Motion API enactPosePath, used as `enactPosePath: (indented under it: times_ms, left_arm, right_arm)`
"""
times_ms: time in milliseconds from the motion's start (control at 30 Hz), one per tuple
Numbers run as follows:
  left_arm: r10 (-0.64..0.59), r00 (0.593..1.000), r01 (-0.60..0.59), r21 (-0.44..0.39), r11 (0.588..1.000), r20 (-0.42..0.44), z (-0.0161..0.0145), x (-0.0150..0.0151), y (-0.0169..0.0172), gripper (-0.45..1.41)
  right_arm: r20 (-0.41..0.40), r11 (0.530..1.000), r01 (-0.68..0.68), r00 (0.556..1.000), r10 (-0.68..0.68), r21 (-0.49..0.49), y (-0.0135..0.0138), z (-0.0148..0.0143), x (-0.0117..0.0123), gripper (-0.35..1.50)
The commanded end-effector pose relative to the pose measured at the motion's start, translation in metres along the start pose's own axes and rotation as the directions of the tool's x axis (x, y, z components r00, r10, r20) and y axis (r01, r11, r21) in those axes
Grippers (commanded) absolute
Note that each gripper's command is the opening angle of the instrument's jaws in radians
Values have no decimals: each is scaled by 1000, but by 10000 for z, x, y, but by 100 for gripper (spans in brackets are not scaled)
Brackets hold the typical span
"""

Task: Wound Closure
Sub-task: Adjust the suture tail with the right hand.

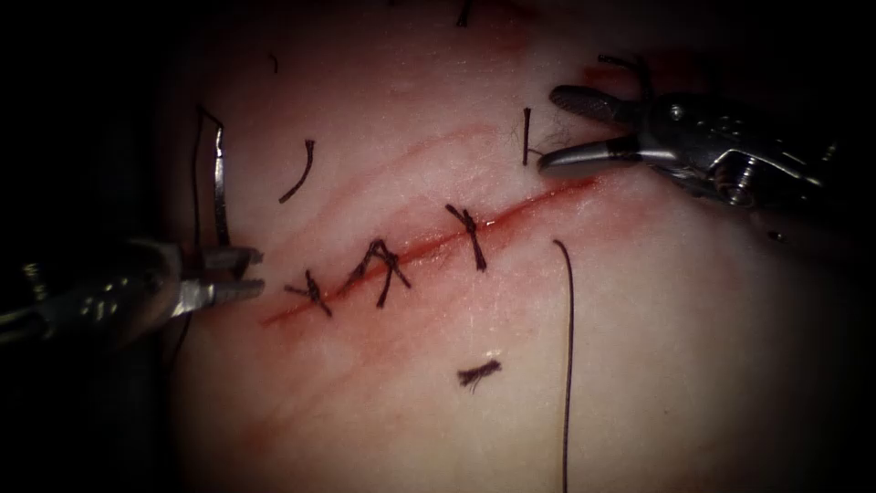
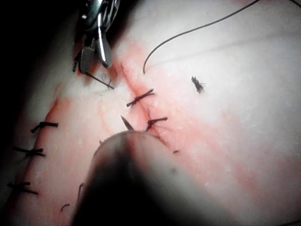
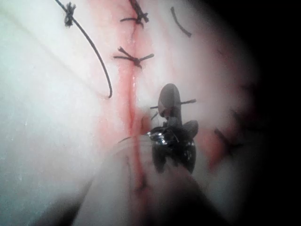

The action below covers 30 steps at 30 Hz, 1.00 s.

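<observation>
The tissue (image 1: 639,365) has a slanting red cut (image 1: 538,203) closed by three dark stitches (image 1: 379,265). My left tool (image 1: 248,274) sits at the cut's lower left end. It holds the curved needle (image 1: 219,183) near one end, and the needle stands up free of the tissue, left of the cut. The needle's tip (image 2: 126,123) pokes out past my left shaft. Its thread (image 1: 194,183) runs down behind the tool. My right tool (image 1: 546,128) hovers open by the cut's upper right end, holding nothing. Its jaws (image 3: 181,113) are spread, and the same tool (image 2: 94,52) appears beyond the stitches.
A long loose thread (image 1: 568,365) lies right of the cut, its free end near the stitches. Short cut thread ends lie about: one (image 1: 526,137) by the right tool's tips, one (image 1: 299,172) left of the cut, one (image 1: 479,372) below it. Red fluid stains the cut's edges.
</observation>
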Motion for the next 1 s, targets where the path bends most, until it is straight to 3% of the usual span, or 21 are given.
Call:
enactPosePath:
  times_ms: [33, 300, 367, 400, 433, 467, 500, 667, 733, 833, 1000]
  left_arm:
    - [1, 1000, -1, 3, 1000, -2, 6, 4, -4, 11]
    - [0, 1000, 0, 3, 1000, -2, 6, 5, -3, 10]
    - [0, 1000, 0, 3, 1000, -2, 6, 5, -3, 10]
    - [0, 1000, 0, 3, 1000, -2, 6, 5, -3, 10]
    - [0, 1000, 0, 3, 1000, -2, 7, 5, -3, 9]
    - [0, 1000, 0, 3, 1000, -2, 7, 5, -3, 9]
    - [0, 1000, 0, 3, 1000, -2, 7, 5, -3, 9]
    - [-1, 1000, 1, 4, 1000, -1, 6, 5, -3, 9]
    - [-1, 1000, 1, 4, 1000, -1, 6, 5, -3, 9]
    - [-1, 1000, 1, 4, 1000, -1, 7, 6, -3, 9]
    - [-2, 1000, 2, 5, 1000, -1, 7, 6, -2, 9]
  right_arm:
    - [-4, 1000, 0, 1000, 0, -2, 0, 13, 3, 105]
    - [-4, 999, -16, 1000, 16, -32, 3, 42, -8, 94]
    - [-6, 999, -19, 1000, 19, -37, 4, 47, -11, 81]
    - [-6, 999, -18, 1000, 18, -39, 5, 49, -12, 66]
    - [-6, 999, -18, 1000, 17, -41, 5, 50, -12, 39]
    - [-3, 999, -17, 1000, 17, -42, 5, 51, -12, -11]
    - [-6, 999, -18, 1000, 17, -38, 6, 51, -12, -35]
    - [-2, 999, -17, 1000, 16, -39, 11, 45, -8, -35]
    - [-1, 994, 23, 1000, -23, -106, 16, 39, -3, -35]
    - [4, 992, 32, 999, -31, -123, 19, 36, 0, -35]
    - [0, 993, -16, 1000, 16, -117, 15, 37, 2, -35]
